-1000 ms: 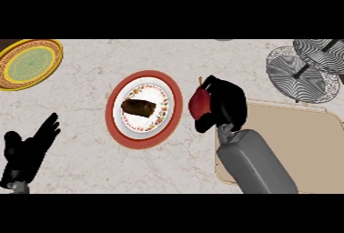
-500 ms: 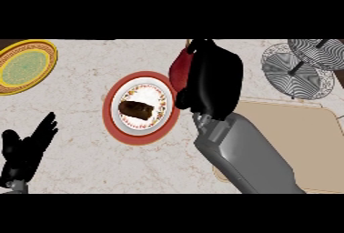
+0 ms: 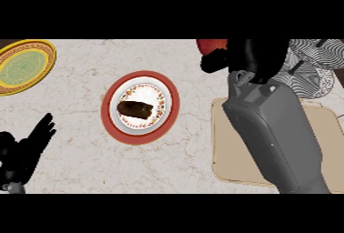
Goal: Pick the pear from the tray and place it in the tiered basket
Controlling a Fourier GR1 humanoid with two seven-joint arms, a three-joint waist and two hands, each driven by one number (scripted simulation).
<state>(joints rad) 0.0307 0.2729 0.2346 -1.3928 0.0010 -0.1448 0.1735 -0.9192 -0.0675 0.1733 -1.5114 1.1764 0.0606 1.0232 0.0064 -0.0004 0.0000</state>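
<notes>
My right hand [image 3: 252, 57] is curled around the red pear [image 3: 211, 46] at one o'clock, beside the basket [image 3: 312, 68]. My left hand [image 3: 23, 152] rests open at eight o'clock.

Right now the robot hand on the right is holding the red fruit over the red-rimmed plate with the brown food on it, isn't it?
Not quite. In the head view the right robot hand holds the red fruit near the counter's far edge, beside the tiered basket, well clear of the red-rimmed plate. The brown food does lie on that plate.
</notes>
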